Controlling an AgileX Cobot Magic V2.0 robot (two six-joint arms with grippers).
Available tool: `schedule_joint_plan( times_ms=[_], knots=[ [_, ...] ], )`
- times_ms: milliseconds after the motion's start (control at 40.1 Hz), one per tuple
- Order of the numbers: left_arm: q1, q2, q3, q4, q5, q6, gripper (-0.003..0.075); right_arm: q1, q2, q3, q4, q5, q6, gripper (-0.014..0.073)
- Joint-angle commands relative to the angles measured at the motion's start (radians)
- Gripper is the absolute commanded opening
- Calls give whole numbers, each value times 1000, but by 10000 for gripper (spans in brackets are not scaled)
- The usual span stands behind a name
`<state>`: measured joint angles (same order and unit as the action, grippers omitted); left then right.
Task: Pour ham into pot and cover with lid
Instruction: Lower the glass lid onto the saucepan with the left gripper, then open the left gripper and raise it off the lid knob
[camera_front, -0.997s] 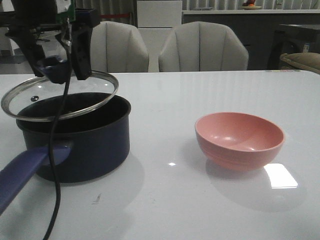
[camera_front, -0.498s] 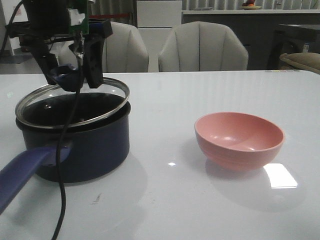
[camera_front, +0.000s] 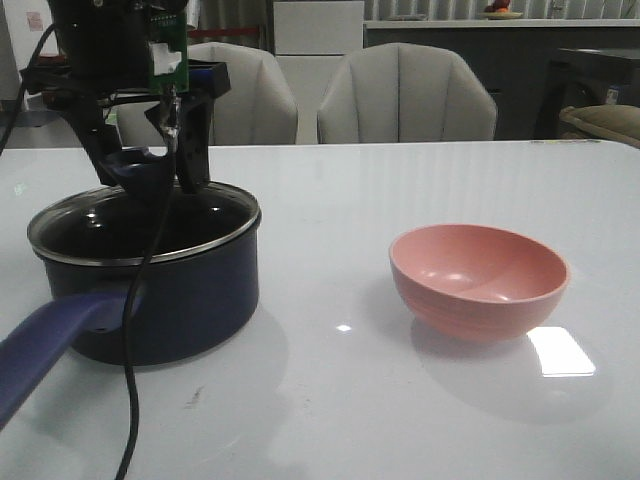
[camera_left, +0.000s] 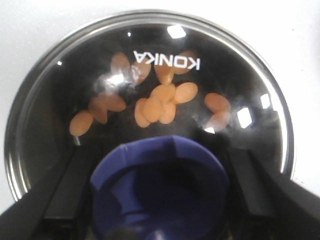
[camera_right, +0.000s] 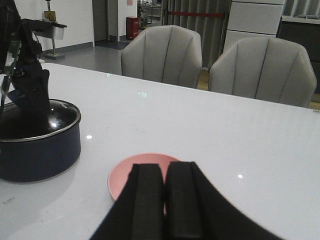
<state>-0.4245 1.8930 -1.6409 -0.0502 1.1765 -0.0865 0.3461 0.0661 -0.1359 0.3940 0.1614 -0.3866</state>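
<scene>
Glass and steel, the lid (camera_front: 140, 225) sits level on the rim of the pot (camera_front: 160, 290), which stands at the left of the white table (camera_front: 340, 400) with its long purple-blue handle (camera_front: 55, 345) pointing toward the near left edge. The left gripper (camera_front: 150, 170) reaches down over the pot's centre, its two black fingers (camera_front: 195, 140) set on either side of the blue knob (camera_front: 140, 165), now opening. From the left wrist camera the knob (camera_left: 160, 190) fills the space between the fingers (camera_left: 255, 185), and through the glass lid (camera_left: 250, 60), which bears the word KONKA, the ham (camera_left: 160, 102) shows as a scatter of small orange slices on the dark pot floor. A black cable (camera_front: 135, 330) hangs from the left arm down across the pot's front. Well apart to the right stands the pink bowl (camera_front: 480, 280), upright, with nothing visible inside it. The right gripper (camera_right: 162, 200) hangs above and just behind the bowl (camera_right: 132, 172) in its own wrist view, its two fingers slightly apart. Grey chairs (camera_front: 405, 95) stand behind the table.
</scene>
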Motion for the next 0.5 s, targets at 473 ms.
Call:
schedule_joint_plan(
  times_ms=[473],
  knots=[
    [-7, -89, -177, -7, -5, -1, 565, -1, 9, -27, 4, -83, 0, 159]
  ],
)
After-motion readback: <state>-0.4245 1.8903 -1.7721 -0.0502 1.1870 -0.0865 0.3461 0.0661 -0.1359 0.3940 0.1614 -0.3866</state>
